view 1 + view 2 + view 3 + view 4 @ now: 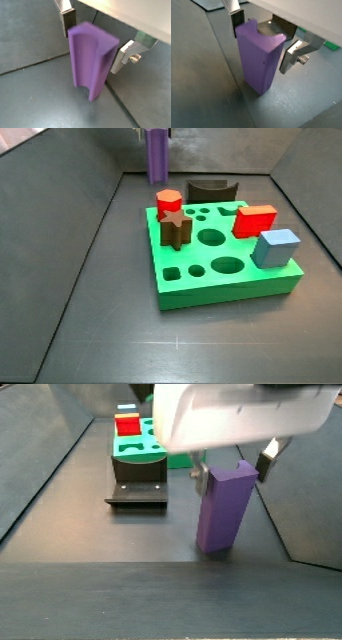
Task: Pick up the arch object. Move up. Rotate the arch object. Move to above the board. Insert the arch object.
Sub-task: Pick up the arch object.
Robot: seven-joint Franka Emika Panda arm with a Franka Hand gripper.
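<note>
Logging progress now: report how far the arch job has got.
Done: nothing visibly finished. In hand: the gripper straddles the upright arch object, fingers at its top; it seems to rest on the floor, and contact is unclear. Left: lift, rotate, carry to the board, insert.

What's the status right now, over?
Gripper jaws astride purple arch object, grip unconfirmed. Arch upright on floor, off the green board. Nothing in the way.

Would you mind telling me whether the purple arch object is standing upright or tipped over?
Upright: the arch object stands on end on the floor, its long axis vertical, between the gripper fingers, away from the board.
</note>
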